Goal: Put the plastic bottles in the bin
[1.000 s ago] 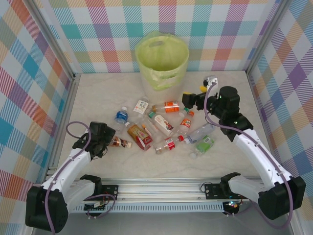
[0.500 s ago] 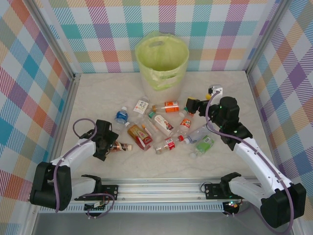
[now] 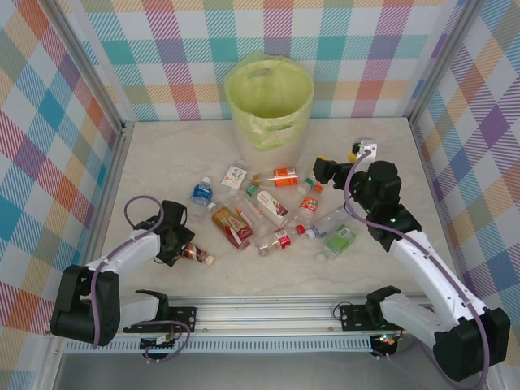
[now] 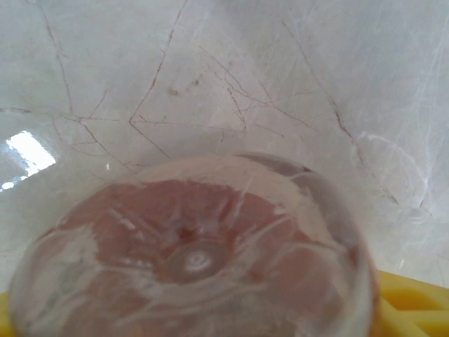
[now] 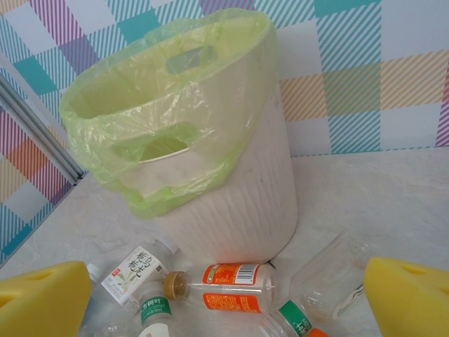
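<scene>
This is a robotics lab test cell. Pastel plaid panels [image 3: 366,49] close the left, far and right sides between bare aluminium posts [image 3: 93,73]. A marble-patterned tabletop [image 3: 162,154] sits inside. A slotted aluminium rail [image 3: 268,313] on the near edge carries a white-and-black left robot arm [image 3: 122,258] and a matching right robot arm [image 3: 422,260].

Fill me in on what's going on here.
The plastic bottles are being moved from the table into the bin. The left claw grips the base of a brown bottle at the pile's near left. The right claw hangs open over the pile's far right, facing the bin. The rest lie on the table.
</scene>
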Motion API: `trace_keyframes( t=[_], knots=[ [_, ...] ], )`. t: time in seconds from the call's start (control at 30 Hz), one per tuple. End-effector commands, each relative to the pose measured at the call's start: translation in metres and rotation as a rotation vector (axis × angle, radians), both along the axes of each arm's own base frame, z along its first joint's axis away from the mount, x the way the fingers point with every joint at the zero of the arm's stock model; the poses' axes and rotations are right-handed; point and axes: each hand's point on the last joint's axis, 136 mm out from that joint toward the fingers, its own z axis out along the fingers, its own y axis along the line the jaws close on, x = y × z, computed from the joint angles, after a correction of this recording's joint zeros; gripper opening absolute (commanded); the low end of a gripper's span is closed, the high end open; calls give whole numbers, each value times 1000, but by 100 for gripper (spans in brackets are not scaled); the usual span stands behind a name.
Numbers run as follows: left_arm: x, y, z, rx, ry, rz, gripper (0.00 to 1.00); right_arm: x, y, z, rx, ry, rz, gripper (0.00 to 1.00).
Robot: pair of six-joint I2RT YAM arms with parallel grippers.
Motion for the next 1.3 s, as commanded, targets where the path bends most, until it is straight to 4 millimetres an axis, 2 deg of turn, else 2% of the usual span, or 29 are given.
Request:
trace_keyframes(
  t=[0.0, 0.27, 0.4, 0.5, 0.6, 0.8, 1.07, 1.27],
  knots=[
    [37, -5, 0, 8, -175, -78, 69, 4, -1, 8, 9, -41, -12, 100],
    [49, -3, 14, 8, -225, -98, 61, 8, 2, 13, 7, -49, -4, 100],
    [58, -4, 35, 9, -291, -114, 59, 9, 0, 12, 3, -43, -15, 100],
    [66, -3, 59, 27, -355, -119, 59, 10, -2, 8, 8, -30, -29, 100],
    [81, 1, 98, 69, -462, -139, 57, 10, -3, 7, 19, -27, -39, 100],
    [117, 1, 199, 144, -712, -188, 55, 11, -5, 7, 38, -21, -54, 100],
    [165, -44, 303, 35, -1032, -315, 53, 5, -13, 4, 42, -15, -83, 100],
    [199, -89, 352, -34, -1169, -472, 53, 1, -18, 3, 36, -17, -104, 100]
  ],
)
